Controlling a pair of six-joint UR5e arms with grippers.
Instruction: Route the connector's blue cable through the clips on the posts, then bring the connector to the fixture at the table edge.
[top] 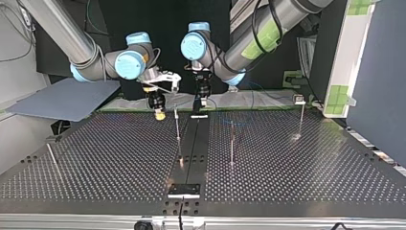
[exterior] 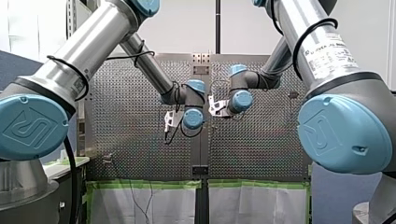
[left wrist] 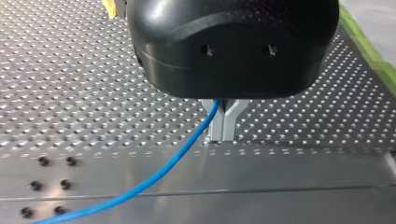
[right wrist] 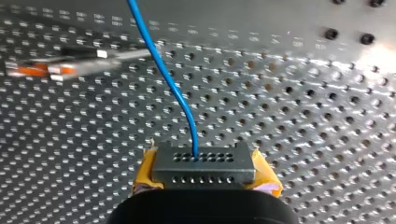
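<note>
Currently, your right gripper (right wrist: 205, 176) clamps the grey rectangular connector (right wrist: 204, 163) above the perforated metal table (top: 297, 167) and your left gripper (left wrist: 223, 125) pinches its thin blue cable (left wrist: 159, 175), so spreading them risks tearing it out.

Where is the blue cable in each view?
Front view: too thin to make out.
Top view: likewise not discernible.
Left wrist view: blue cable leaves my left gripper, crossing the smooth centre strip.
Right wrist view: rises from the connector.
Shared landmark: that strip, with its screw holes.
</note>
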